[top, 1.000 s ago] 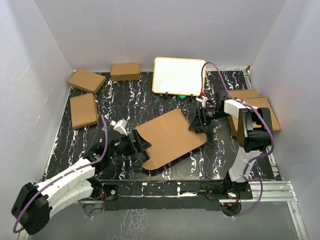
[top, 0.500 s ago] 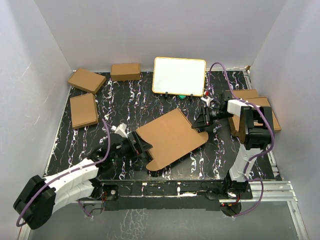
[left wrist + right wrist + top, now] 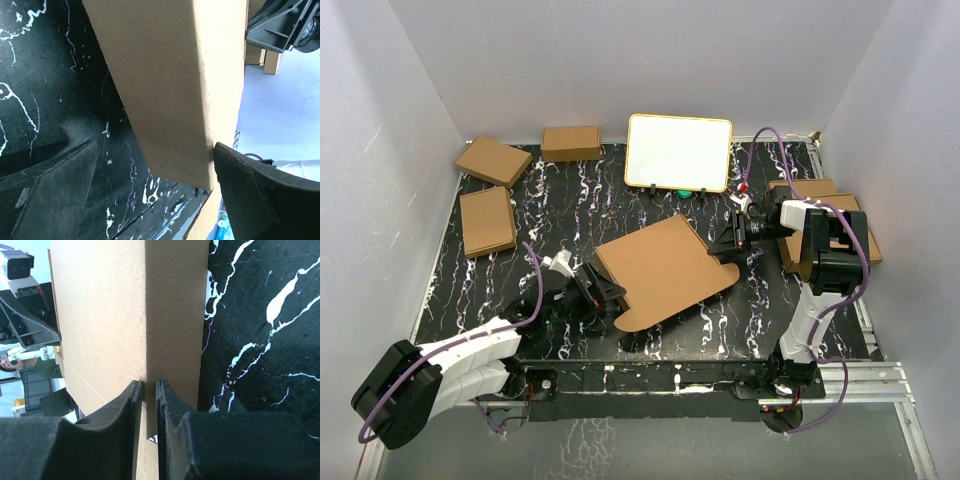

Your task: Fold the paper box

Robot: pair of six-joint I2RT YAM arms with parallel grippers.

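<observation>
While the right tool (image 3: 147, 385) is pinched shut on the right edge of the paper box (image 3: 665, 270), the left tool (image 3: 155, 145) stands wide open around the sheet's left edge, with one finger (image 3: 240, 190) touching cardboard. Right arm is folded low at the right side. Left arm stretches flat over the near-left bench (image 3: 570, 200). Sheet sits mid-bench between both tools. Versus a second ago, sheet and right tool sit slightly further right.
</observation>
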